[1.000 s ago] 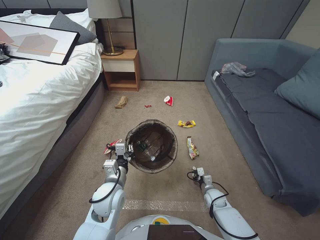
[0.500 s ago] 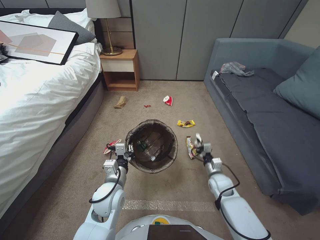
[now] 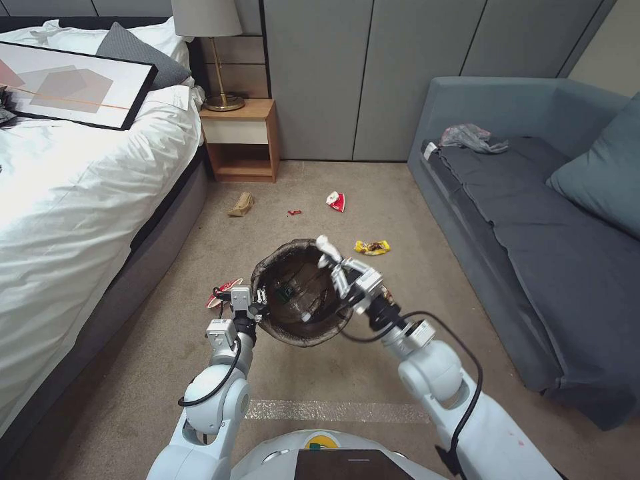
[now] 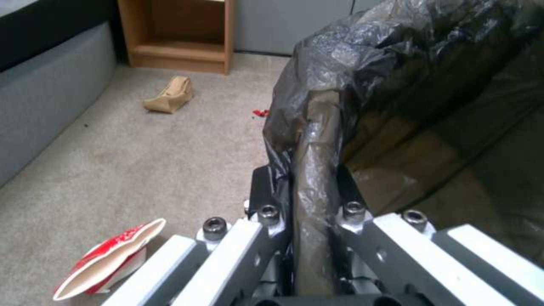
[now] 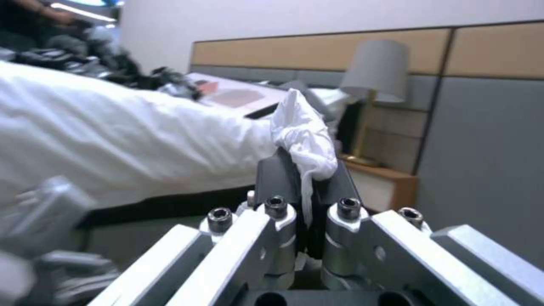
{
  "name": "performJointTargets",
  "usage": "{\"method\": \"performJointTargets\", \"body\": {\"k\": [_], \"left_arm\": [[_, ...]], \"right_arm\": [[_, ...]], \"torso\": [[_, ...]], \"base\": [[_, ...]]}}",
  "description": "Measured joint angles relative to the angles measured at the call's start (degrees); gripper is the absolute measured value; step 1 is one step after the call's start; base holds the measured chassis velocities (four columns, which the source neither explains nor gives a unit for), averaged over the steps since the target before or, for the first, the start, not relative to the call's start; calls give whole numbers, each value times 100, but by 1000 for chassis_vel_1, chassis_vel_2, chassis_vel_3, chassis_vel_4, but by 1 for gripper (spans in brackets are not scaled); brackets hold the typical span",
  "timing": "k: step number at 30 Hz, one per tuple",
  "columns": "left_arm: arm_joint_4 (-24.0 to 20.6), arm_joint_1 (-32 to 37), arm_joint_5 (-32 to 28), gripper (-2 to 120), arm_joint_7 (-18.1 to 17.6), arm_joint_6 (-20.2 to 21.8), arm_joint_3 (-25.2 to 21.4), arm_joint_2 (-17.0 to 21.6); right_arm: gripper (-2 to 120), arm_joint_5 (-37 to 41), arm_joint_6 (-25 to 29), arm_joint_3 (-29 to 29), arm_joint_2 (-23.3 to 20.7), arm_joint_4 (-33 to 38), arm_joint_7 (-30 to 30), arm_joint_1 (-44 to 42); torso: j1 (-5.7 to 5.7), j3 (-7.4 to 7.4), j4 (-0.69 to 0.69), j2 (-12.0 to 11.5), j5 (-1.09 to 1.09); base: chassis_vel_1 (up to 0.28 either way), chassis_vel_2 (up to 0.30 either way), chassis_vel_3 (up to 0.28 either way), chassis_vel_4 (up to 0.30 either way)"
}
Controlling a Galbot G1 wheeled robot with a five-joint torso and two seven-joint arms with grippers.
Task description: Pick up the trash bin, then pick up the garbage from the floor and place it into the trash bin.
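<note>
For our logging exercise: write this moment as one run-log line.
left gripper: shut on trash bin rim, bin held | right gripper: shut on white tissue, over bin | floor: litter remains

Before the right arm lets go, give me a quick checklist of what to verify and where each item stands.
1. Left gripper clamped on the bin rim: ok, its jaws pinch the bag-covered rim in the left wrist view.
2. Right gripper holding the tissue: ok, jaws shut on it.
3. Tissue over the bin mouth: ok in the head view, where the tissue sits over the far rim; height above it cannot tell.
4. Bin mouth open: ok, the bag is folded over the rim.
5. Bin level: not ok, the mouth looks tilted toward the robot.
6. Floor litter left: not ok, the yellow wrapper and brown paper bag remain.
</note>
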Motion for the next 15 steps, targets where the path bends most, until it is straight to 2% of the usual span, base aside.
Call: {"method": "performJointTargets", "body": {"k": [8, 15], "left_arm": [[0, 0, 0, 3, 0, 0, 0, 0], [0, 0, 0, 3, 0, 0, 0, 0]], "right_arm": [[0, -239, 44, -568, 85, -556, 17, 55], [0, -250, 70, -664, 247, -1041, 161, 144]], "torso": [[0, 0, 0, 0, 0], [0, 0, 0, 0, 0]], "base": [[0, 0, 0, 0], [0, 0, 0, 0]]}}
